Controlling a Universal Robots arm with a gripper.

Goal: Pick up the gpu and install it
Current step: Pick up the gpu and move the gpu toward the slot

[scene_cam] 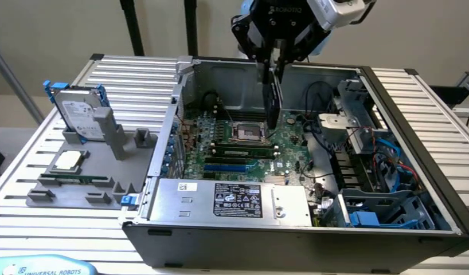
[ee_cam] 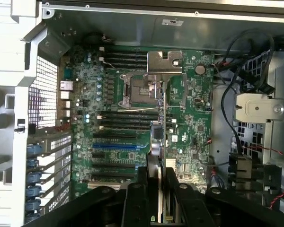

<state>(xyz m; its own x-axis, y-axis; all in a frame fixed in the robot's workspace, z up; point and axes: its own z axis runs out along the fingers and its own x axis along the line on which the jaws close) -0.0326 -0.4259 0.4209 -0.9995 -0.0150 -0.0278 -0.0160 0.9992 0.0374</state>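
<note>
Above the open computer case [scene_cam: 415, 109], the end effector [scene_cam: 271, 66] [ee_cam: 157, 178] hangs clenched on the gpu [scene_cam: 273, 106] [ee_cam: 163, 118], gripping the card by its upper edge so that it hangs on edge, nearly vertical. In the exterior view the card's lower end is over the motherboard [scene_cam: 227, 154] [ee_cam: 189, 94], close to the CPU socket, and I cannot tell whether it touches the board. From the wrist view the card is seen edge-on, a thin line running over the socket area, with the blue expansion slot [ee_cam: 116, 146] off to one side of it.

Room around the card is open toward the case's rear wall and toward the exterior view's left. On the exterior view's right, black cables and the drive cage crowd in near it. The power supply [scene_cam: 234, 200] bounds the board's near edge.

Outside the case, on the slatted tabletop [scene_cam: 120, 74], a grey fixture [scene_cam: 74, 195] carries an upright hard drive [scene_cam: 78, 114] and a CPU chip [scene_cam: 70, 161], well apart from the end effector.
</note>
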